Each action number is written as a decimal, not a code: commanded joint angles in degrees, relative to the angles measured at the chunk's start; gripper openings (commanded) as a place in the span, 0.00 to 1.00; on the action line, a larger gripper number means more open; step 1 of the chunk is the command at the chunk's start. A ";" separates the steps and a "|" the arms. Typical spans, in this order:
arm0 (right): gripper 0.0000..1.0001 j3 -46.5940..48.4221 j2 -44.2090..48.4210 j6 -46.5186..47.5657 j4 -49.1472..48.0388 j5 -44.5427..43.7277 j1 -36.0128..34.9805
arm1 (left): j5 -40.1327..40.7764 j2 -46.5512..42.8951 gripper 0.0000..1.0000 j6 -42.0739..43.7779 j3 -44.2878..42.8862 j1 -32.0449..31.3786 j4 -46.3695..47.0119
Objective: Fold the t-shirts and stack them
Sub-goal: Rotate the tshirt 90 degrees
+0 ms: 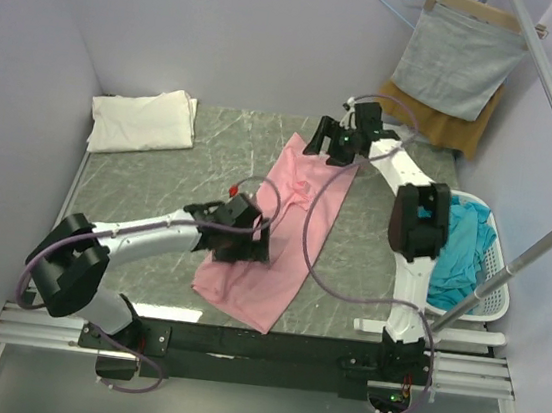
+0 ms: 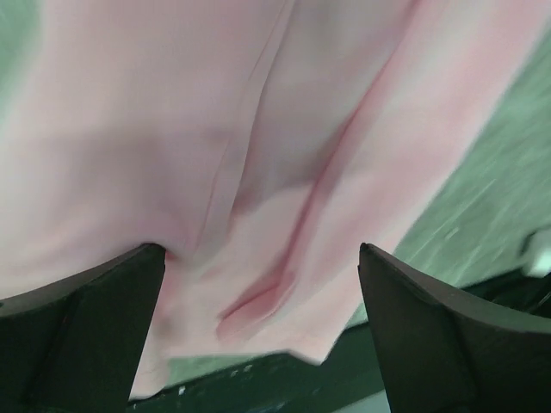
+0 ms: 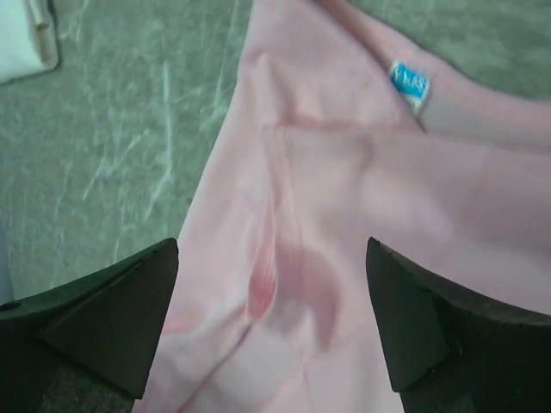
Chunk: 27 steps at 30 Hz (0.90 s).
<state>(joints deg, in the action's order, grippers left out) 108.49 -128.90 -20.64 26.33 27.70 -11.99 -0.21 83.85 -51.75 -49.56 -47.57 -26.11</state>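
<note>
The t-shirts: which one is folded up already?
The cream-white cotton t-shirt in the far left corner, a tidy folded bundle. The pale pink t-shirt lies stretched out long, and the teal-blue t-shirts are heaped in the white plastic basket.

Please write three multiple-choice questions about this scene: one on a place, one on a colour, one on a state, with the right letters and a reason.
1. Where are the teal t-shirts? A) in the white basket; B) on a hanger; C) on the floor.
2. What colour is the folded t-shirt at the far left? A) pink; B) cream-white; C) teal.
3. Both arms' jaws above the pink t-shirt are: A) open; B) shut on cloth; C) out of view.
Answers: 1 A, teal cloth fills the basket; 2 B, it looks cream-white; 3 A, wrist views show them wide apart.
</note>
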 commanded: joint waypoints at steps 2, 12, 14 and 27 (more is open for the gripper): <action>0.96 -13.36 22.97 3.07 -12.45 -13.44 1.26 | 10.58 6.99 0.99 13.41 -23.06 4.75 2.18; 0.96 -34.56 38.46 -2.73 -10.95 -21.55 1.27 | 0.13 34.96 1.00 23.54 -58.53 11.71 3.34; 0.96 -37.19 39.86 -3.08 -9.54 -21.81 1.35 | -5.56 37.43 1.00 23.01 -59.95 13.64 5.53; 0.96 -51.00 41.10 -4.67 -12.97 -10.83 -1.45 | -36.77 54.56 1.00 23.36 -69.53 17.34 17.40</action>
<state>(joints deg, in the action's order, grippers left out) 58.89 -89.58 -24.67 16.34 12.38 -11.46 -25.41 136.14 -29.15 -115.00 -29.95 -15.75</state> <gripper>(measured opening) 0.959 0.995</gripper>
